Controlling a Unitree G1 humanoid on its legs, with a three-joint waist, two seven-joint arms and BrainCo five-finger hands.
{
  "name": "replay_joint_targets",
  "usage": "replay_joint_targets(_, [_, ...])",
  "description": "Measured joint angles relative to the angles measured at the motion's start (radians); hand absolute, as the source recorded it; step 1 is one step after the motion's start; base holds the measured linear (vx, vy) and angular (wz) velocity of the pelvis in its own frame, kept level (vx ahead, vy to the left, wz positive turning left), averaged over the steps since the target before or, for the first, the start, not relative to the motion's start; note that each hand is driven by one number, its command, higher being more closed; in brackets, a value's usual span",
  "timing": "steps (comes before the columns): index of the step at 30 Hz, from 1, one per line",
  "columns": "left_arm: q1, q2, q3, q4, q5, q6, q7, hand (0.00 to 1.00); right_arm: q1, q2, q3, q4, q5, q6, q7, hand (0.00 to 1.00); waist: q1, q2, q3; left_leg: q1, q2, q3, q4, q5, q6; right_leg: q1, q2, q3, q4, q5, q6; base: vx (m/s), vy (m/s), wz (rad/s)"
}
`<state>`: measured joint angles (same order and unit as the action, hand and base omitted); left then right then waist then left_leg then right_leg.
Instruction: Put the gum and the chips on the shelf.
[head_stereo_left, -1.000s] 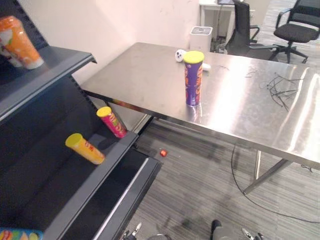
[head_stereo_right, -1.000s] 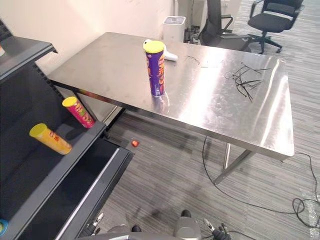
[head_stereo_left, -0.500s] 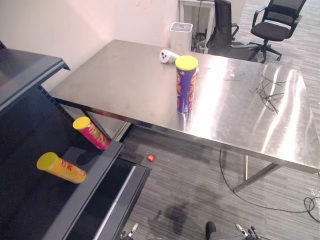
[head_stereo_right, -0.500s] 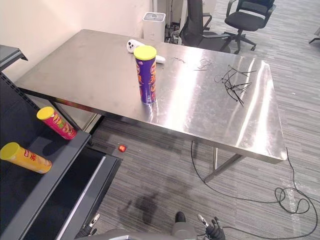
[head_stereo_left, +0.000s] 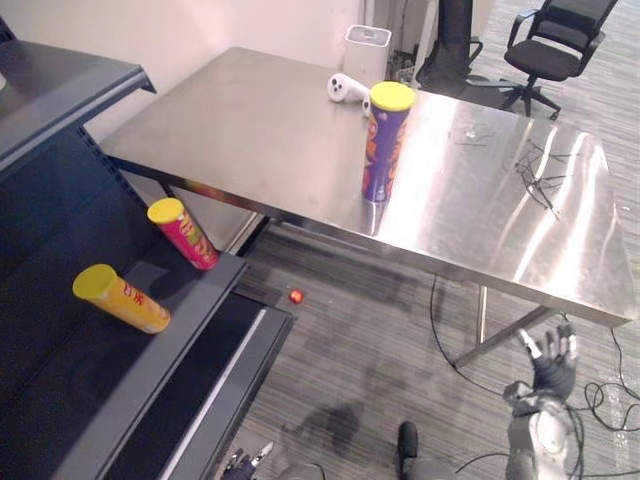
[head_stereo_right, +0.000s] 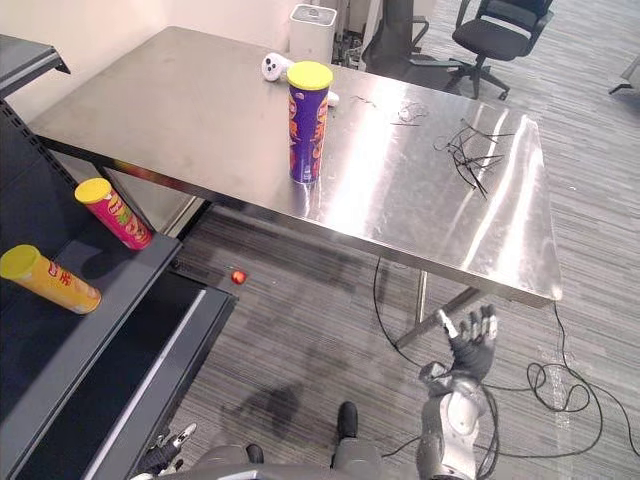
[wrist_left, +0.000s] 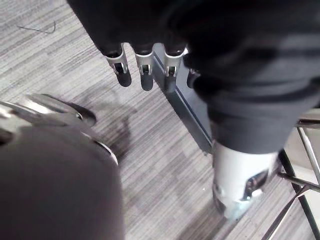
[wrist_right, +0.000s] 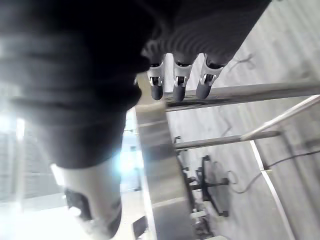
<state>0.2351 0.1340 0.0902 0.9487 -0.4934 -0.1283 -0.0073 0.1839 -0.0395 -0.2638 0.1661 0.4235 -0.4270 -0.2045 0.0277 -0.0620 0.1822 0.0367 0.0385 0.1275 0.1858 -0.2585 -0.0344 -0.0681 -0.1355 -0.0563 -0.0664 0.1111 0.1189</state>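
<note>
A purple chips can (head_stereo_left: 385, 140) with a yellow lid stands upright near the middle of the steel table (head_stereo_left: 250, 130). On the dark shelf (head_stereo_left: 190, 330) at the left stand a yellow can (head_stereo_left: 120, 298) and a red can (head_stereo_left: 184, 232), both with yellow lids. I cannot make out any gum. My right hand (head_stereo_right: 470, 345) is raised low at the right, below the table's front corner, fingers spread and empty. My left hand (wrist_left: 142, 70) hangs near the floor with straight fingers and holds nothing; its fingertips (head_stereo_left: 245, 462) peek in at the bottom edge.
A white controller-like object (head_stereo_left: 345, 88) lies behind the purple can. Black ties (head_stereo_left: 540, 180) are scattered on the table's right part. A small red ball (head_stereo_left: 296, 296) rests on the carpet under the table. Office chairs (head_stereo_left: 555, 45) and a white bin (head_stereo_left: 365, 50) stand behind.
The camera has swung, shifting the whole scene. My right hand has risen into view at the lower right with its fingers spread. The cans have not moved.
</note>
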Motion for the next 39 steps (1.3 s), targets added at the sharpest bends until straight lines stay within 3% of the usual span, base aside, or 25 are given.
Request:
replay_joint_targets(8, [0.044, 0.002, 0.025, -0.004, 0.039, -0.013, -0.006, 0.00, 0.096, -0.021, 0.011, -0.216, 0.009, 0.000, 0.129, 0.00, -0.025, -0.014, -0.003, 0.003, 0.025, 0.005, -0.002, -0.008, -0.014, 0.000, 0.025, -0.001, -0.010, 0.005, -0.003, 0.01, -0.041, -0.04])
replay_joint_targets(15, [0.044, 0.001, 0.013, -0.005, 0.063, -0.016, -0.007, 0.00, 0.083, -0.048, 0.036, -0.272, -0.014, 0.003, 0.100, 0.00, -0.025, 0.000, -0.013, 0.024, 0.020, 0.001, -0.008, -0.008, -0.014, 0.021, 0.023, -0.003, -0.021, 0.007, -0.002, 0.07, 0.005, -0.03])
replay_joint_targets(18, [0.043, 0.002, 0.007, -0.007, 0.079, -0.014, -0.007, 0.00, 0.041, -0.099, 0.036, -0.276, -0.033, 0.038, 0.090, 0.00, -0.024, 0.002, -0.020, 0.025, 0.014, -0.002, -0.007, -0.008, -0.014, 0.025, 0.016, -0.010, -0.020, 0.007, -0.002, 0.00, 0.009, 0.04])
replay_joint_targets(23, [0.043, 0.013, -0.014, -0.015, 0.083, 0.002, -0.007, 0.00, -0.145, -0.247, 0.035, -0.191, -0.034, 0.104, 0.078, 0.00, -0.019, 0.003, -0.020, 0.017, 0.006, -0.035, -0.001, -0.009, -0.012, 0.039, 0.004, -0.044, -0.021, 0.008, -0.001, -0.05, -0.006, 0.17])
replay_joint_targets(27, [0.042, 0.016, -0.028, -0.034, 0.084, 0.017, -0.008, 0.00, -0.354, -0.362, 0.037, -0.051, -0.073, 0.148, 0.060, 0.00, 0.014, 0.016, -0.009, -0.022, 0.003, -0.088, 0.027, -0.008, -0.009, 0.038, -0.002, -0.092, -0.021, 0.009, 0.001, -0.08, -0.043, 0.33])
replay_joint_targets(31, [0.044, 0.009, -0.036, -0.036, 0.084, 0.033, -0.008, 0.00, -0.496, -0.428, 0.046, 0.052, -0.073, 0.179, 0.052, 0.00, 0.042, 0.035, 0.007, -0.050, -0.004, -0.129, 0.026, 0.010, -0.004, 0.034, -0.010, -0.131, -0.022, 0.012, 0.001, -0.04, -0.039, 0.35])
replay_joint_targets(34, [0.044, 0.007, -0.033, -0.043, 0.084, 0.044, -0.008, 0.00, -0.595, -0.464, 0.085, 0.123, -0.074, 0.200, 0.040, 0.00, 0.064, 0.031, 0.028, -0.060, -0.009, -0.147, 0.025, 0.020, -0.007, 0.032, -0.011, -0.150, -0.025, 0.016, -0.001, 0.00, -0.025, 0.18])
replay_joint_targets(39, [0.042, 0.008, -0.023, -0.075, 0.083, 0.044, -0.008, 0.00, -0.736, -0.519, 0.127, 0.207, -0.072, 0.214, 0.041, 0.00, 0.067, 0.022, 0.060, -0.078, -0.016, -0.172, 0.030, 0.026, -0.004, 0.031, -0.020, -0.173, -0.027, 0.018, 0.000, 0.01, -0.005, 0.17])
